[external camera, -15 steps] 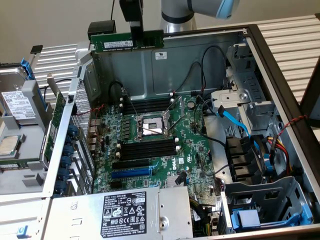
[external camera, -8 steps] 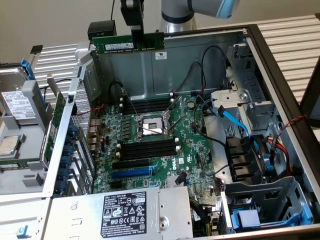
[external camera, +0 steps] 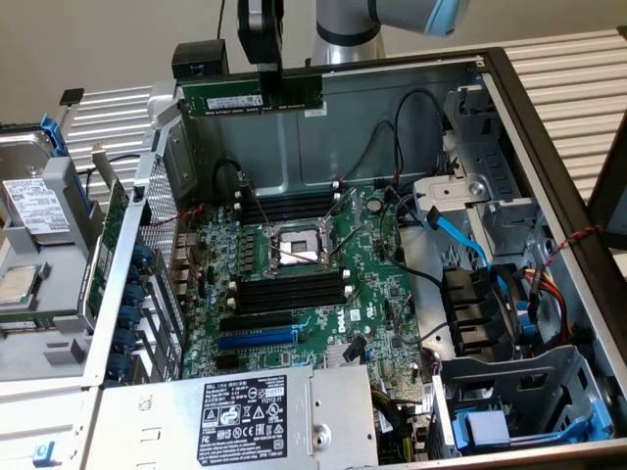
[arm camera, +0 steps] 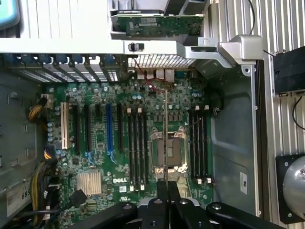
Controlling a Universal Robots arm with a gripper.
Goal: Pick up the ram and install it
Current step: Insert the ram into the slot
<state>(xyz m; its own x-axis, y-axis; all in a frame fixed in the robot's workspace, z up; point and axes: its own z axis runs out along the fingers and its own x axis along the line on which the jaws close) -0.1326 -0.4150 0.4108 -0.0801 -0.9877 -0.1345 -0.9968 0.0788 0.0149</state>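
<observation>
Your gripper point(external camera: 269, 83) has its fingers closed on the ram point(external camera: 235, 98), pinching it from above near the middle of its length, so the green stick hangs level with its white label facing the exterior camera. You are holding it high, up at the rim of the open case point(external camera: 549, 147) and well apart from the motherboard point(external camera: 377, 299) below. In the wrist view the ram point(arm camera: 165, 138) shows edge-on as a thin line running straight out from the gripper point(arm camera: 165, 188), with the dark fingers point(arm camera: 174, 192) pressed to either side of it. That line lies over the processor socket point(arm camera: 167, 152), parallel to the memory slots and between the two banks: one bank point(arm camera: 136, 148) on one side of the socket, the other point(arm camera: 200, 145) on the opposite side. In the exterior view the same slots point(external camera: 294, 291) lie open, with their white end clips showing. The air between the stick and the board is free. Mind the edges around you: the case's grey back wall point(external camera: 392, 117) stands just beside the ram, a black cable point(external camera: 227, 174) loops near the far bank at the exterior view's left, and a blue cable point(external camera: 456, 233) runs past the board on the exterior view's right.
</observation>
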